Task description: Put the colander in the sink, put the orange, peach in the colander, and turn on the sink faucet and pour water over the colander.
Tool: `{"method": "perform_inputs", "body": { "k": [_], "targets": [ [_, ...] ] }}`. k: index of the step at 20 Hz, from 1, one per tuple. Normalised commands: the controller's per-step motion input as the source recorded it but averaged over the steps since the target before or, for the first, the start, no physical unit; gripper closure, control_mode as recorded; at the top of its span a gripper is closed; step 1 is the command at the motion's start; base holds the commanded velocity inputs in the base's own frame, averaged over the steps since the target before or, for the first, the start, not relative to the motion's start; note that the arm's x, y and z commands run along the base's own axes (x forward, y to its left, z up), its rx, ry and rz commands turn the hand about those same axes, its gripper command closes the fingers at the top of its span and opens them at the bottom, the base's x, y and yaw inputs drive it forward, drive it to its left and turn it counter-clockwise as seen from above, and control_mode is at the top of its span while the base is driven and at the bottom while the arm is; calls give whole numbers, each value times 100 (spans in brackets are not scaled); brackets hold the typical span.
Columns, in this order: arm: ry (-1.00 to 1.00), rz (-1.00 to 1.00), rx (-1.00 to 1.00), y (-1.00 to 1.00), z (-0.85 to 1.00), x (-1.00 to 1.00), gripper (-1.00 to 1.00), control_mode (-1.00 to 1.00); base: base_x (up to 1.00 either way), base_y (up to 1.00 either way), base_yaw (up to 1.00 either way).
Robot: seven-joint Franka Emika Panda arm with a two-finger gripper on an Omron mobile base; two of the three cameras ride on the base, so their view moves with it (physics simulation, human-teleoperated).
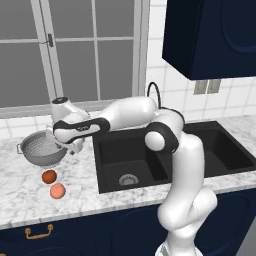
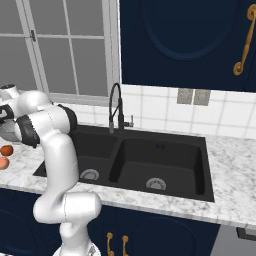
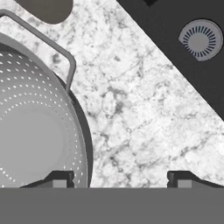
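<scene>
Hand (image 3: 118,177) fingers apart, above colander (image 3: 30,131) rim, counter (image 3: 131,109) between fingertips

Marble counter with colander and two fruits

We see a grey-veined white marble counter (image 1: 75,200) carrying the colander (image 1: 42,149) upright, its rim under one fingertip while bare stone lies below the widely parted jaws. The orange (image 1: 49,176) and the peach (image 1: 58,190) rest on the stone just beside each other, near the colander and clear of the jaws. The black sink (image 1: 112,155) is set into the counter beyond the other fingertip.
</scene>
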Motion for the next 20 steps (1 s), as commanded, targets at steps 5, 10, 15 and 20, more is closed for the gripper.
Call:
{"method": "perform_inputs", "body": {
  "k": [5, 10, 15, 20],
  "targets": [
    [-11, 2, 0, 0, -27, 2, -100, -100, 0, 0, 0],
    [-15, 7, 0, 0, -21, 14, -100, -100, 0, 0, 0],
    [-9, 11, 5, 0, -13, 14, -100, -100, 0, 0, 0],
    [-1, 10, 14, 1, -10, 12, -100, -100, 0, 0, 0]
  ]
}}
